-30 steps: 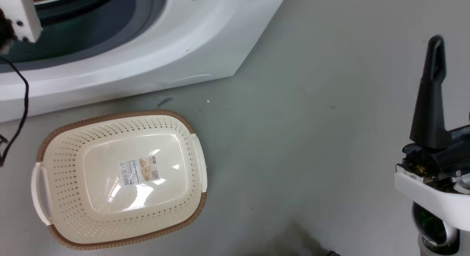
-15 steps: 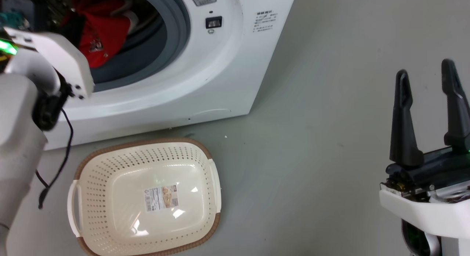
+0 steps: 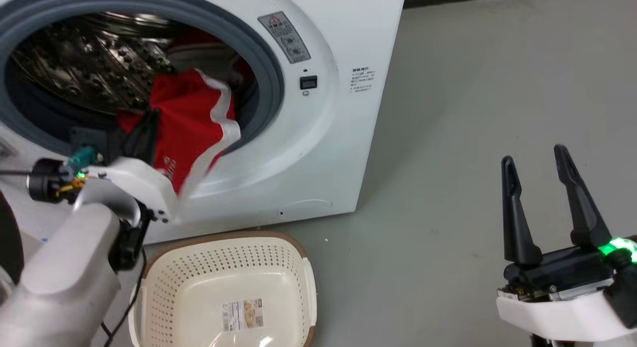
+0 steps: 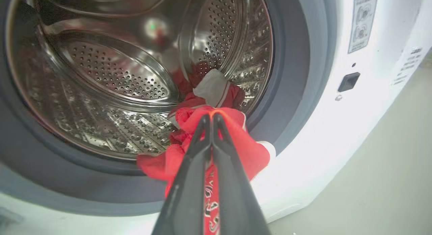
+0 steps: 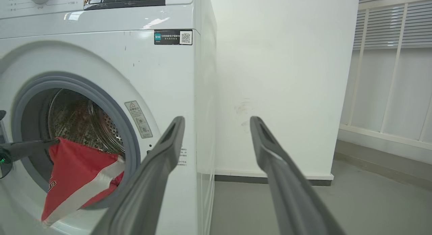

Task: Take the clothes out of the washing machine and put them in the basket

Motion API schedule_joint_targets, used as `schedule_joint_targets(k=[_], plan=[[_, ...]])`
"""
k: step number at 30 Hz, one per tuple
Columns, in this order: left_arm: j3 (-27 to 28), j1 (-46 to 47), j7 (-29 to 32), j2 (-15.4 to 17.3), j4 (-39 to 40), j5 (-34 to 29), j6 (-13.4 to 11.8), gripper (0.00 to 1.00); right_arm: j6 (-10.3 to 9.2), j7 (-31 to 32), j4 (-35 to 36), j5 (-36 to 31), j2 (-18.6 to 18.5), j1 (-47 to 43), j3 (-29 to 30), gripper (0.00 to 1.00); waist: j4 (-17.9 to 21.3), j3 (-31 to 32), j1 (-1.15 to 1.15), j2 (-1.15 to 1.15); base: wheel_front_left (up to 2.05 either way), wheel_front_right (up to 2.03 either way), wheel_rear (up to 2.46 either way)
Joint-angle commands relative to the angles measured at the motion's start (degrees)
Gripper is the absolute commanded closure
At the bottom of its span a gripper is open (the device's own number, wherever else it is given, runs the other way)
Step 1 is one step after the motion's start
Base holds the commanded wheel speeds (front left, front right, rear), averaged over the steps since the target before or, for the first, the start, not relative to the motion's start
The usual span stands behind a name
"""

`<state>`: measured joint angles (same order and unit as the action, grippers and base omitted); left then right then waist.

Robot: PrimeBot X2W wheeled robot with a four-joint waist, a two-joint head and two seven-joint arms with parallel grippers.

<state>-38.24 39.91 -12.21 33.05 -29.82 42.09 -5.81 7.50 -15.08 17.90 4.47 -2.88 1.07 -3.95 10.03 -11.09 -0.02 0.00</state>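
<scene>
**Extraction in hand: jersey gripped at the drum mouth**

Left gripper [image 4: 212, 116]: fingers closed tight on a red jersey [image 4: 251, 152], which hangs over the grey door seal [image 4: 293, 93] of the washing machine [image 3: 348, 153]. More clothes [image 4: 211, 88] lie deeper in the drum [image 4: 111, 69]. Right gripper [image 3: 533, 155]: spread wide, empty, well apart. Basket [image 3: 219, 237]: empty, on the floor just before the machine. Judged next: draw the jersey clear, then lower it over the basket.

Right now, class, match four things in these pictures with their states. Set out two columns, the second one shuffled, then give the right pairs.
1. left gripper
2. right gripper
3. basket
4. red garment

A. on the floor, no clothes in it
B. fingers apart, holding nothing
C. hanging out past the grey seal
D. fingers shut on red fabric

Pairs: 1-D, 2-B, 3-A, 4-C
</scene>
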Motion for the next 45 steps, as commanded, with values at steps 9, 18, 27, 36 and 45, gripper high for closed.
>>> schedule_joint_targets(k=[9, 18, 27, 36, 45], plan=[[1.71, -10.01, -2.71, -2.22, 3.84, 0.07, -4.14, 1.0, -0.02, -0.14, -2.09, -1.3, 0.0, -3.55, -0.19, 0.0, -1.38, 5.43, 0.02, 0.0, 0.0, 0.0, 0.0], [6.18, -22.93, -3.11, -4.4, 11.06, -2.68, -6.53, 1.0, -0.02, -0.14, -4.02, -2.23, 0.01, -7.47, 0.11, 0.0, -2.06, 9.92, 0.02, 0.0, 0.0, 0.0, 0.0], [8.42, -31.37, -3.13, -6.06, 16.1, -5.16, -7.02, 1.0, -0.02, -0.14, -4.83, -2.53, 0.01, -8.52, 0.28, 0.0, -2.65, 11.25, 0.02, 0.0, 0.0, 0.0, 0.0], [7.98, -36.13, -3.13, -8.21, 13.91, -5.7, -5.47, 1.0, -0.02, -0.14, -5.45, -2.28, 0.01, -9.07, -0.07, 0.0, -2.6, 11.83, 0.02, 0.0, 0.0, 0.0, 0.0], [9.09, -35.16, -3.13, -11.14, 6.23, -6.21, -2.33, 1.0, -0.02, -0.14, -5.43, -2.56, 0.02, -7.58, -0.59, 0.0, -0.18, 10.16, 0.02, 0.0, 0.0, 0.0, 0.0]])
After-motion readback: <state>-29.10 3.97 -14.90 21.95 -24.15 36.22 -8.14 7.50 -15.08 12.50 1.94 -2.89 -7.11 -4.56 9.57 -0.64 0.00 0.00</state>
